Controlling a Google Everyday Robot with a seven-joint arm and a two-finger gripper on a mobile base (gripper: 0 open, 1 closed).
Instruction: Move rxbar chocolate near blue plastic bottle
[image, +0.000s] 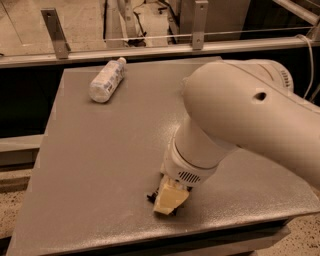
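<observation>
The blue plastic bottle (106, 80) lies on its side at the far left of the grey table (90, 165), white cap pointing to the back right. My gripper (169, 199) hangs from the big white arm (240, 115) and sits low over the table near the front edge, right of centre. The rxbar chocolate is almost all hidden under the gripper. Only a small dark sliver (150, 198) shows at the gripper's left side, and I cannot tell whether it is held. The gripper is far from the bottle.
A metal rail (150, 50) with upright brackets runs behind the table's far edge. The table's front edge (165, 235) is just below the gripper. The arm covers the right part of the table.
</observation>
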